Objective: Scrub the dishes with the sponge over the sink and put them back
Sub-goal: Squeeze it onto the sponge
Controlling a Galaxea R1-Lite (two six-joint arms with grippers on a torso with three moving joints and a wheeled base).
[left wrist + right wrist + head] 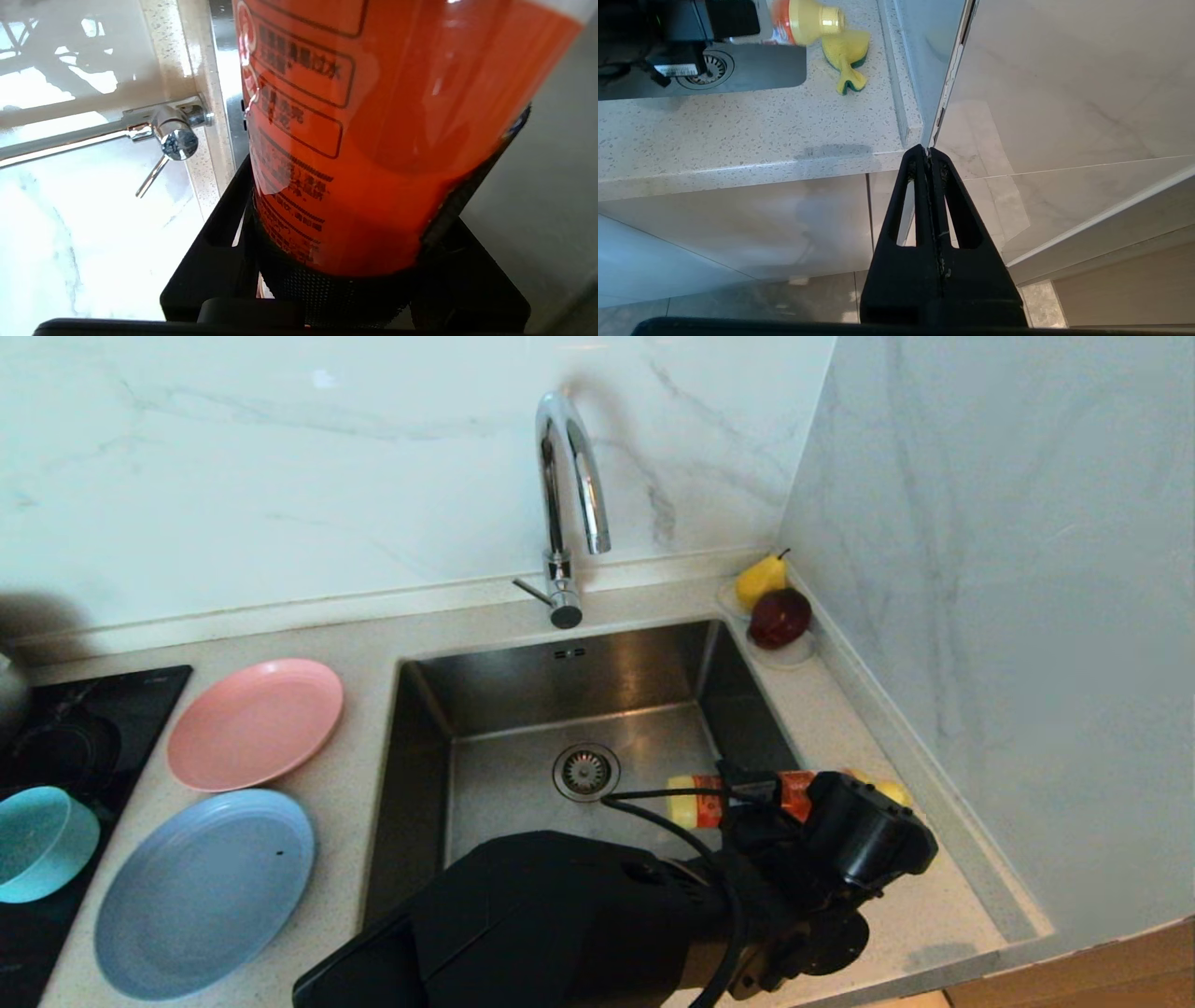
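Sponge (pixel 847 56) on counter beside sink (pixel 579 709); left pincer (pixel 747 803) clamped around orange bottle (pixel 373 140); right pincer (pixel 928 154) closed, empty.

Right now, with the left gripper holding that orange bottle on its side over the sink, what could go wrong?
1. The left gripper clamps the orange detergent bottle level, yellow cap toward the sponge; soap might spill onto the counter rather than onto the sponge.
2. The grip looks to sit low on the glossy bottle, so it could slip into the sink.
3. The left arm hides much of the basin from the head camera.
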